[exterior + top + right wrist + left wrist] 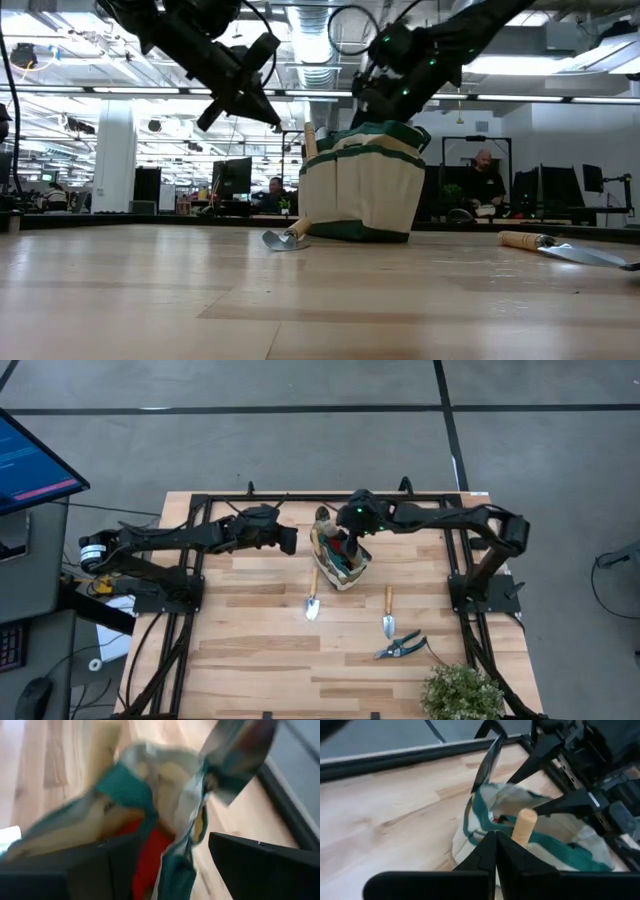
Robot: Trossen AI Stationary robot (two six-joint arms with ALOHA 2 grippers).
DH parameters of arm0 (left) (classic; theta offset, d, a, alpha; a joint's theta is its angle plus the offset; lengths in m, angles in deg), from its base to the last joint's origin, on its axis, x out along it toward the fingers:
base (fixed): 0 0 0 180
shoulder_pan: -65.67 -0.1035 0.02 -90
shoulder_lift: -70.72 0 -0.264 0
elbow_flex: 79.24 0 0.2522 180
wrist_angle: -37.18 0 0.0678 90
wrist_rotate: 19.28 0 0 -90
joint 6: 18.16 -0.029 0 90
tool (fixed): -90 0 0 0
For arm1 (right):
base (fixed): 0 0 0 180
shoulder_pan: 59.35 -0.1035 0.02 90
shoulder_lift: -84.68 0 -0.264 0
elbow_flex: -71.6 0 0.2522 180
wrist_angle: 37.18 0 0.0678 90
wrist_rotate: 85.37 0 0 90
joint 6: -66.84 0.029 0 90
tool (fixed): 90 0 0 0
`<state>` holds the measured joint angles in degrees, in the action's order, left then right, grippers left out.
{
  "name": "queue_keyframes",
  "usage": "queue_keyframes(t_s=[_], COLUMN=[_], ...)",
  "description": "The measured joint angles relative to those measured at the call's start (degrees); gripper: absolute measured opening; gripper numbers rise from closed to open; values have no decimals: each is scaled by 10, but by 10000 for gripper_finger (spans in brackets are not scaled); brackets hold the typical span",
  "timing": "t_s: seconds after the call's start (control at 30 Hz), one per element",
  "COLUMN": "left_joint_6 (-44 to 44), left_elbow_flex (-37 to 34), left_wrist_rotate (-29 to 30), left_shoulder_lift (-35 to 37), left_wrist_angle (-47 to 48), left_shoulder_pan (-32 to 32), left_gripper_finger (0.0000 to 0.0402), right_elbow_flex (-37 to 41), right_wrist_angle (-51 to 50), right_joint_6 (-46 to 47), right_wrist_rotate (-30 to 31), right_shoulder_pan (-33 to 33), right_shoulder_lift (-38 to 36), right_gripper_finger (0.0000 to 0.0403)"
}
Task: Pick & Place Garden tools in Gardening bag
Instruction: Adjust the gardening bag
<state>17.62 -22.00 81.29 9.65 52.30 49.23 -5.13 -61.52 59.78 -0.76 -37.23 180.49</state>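
The beige gardening bag (342,565) with teal trim stands upright at the table's middle. A wooden trowel handle (524,822) sticks up out of it, and a red item (150,855) lies inside. My right gripper (350,543) hangs open over the bag's mouth, one finger on either side of its teal rim (175,865). My left gripper (292,540) is shut and empty in the air left of the bag. One trowel (312,600) lies flat just in front of the bag. A second trowel (388,613) and the blue-handled shears (400,647) lie nearer the front right. My right gripper comes at the bag slanting down from the far right, with its fingers (100,865) astride the rim. Whether a finger touches the cloth, I cannot tell.
A green leafy plant (462,695) stands at the near right corner. The black frame rails (300,497) run along the table's far edge and sides. There is bare wood at the near left (240,660). In the low view, people sit in the room behind (487,175).
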Motion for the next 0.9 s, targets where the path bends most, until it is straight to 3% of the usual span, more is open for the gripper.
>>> queue_keyframes(t_s=[0.17,0.4,0.9], left_joint_6=[-14,-25,-26], left_elbow_flex=[0,0,0], left_wrist_rotate=[1,1,-1], left_shoulder_lift=[0,0,0], left_wrist_angle=[1,1,1], left_shoulder_pan=[0,0,0], left_gripper_finger=[3,3,4], right_elbow_flex=[-34,-46,-46], right_wrist_angle=[-49,-47,-47], right_joint_6=[-4,10,93], right_wrist_rotate=[3,11,81], right_shoulder_pan=[-5,-7,41], right_shoulder_lift=[44,57,57], right_gripper_finger=[179,16,3])
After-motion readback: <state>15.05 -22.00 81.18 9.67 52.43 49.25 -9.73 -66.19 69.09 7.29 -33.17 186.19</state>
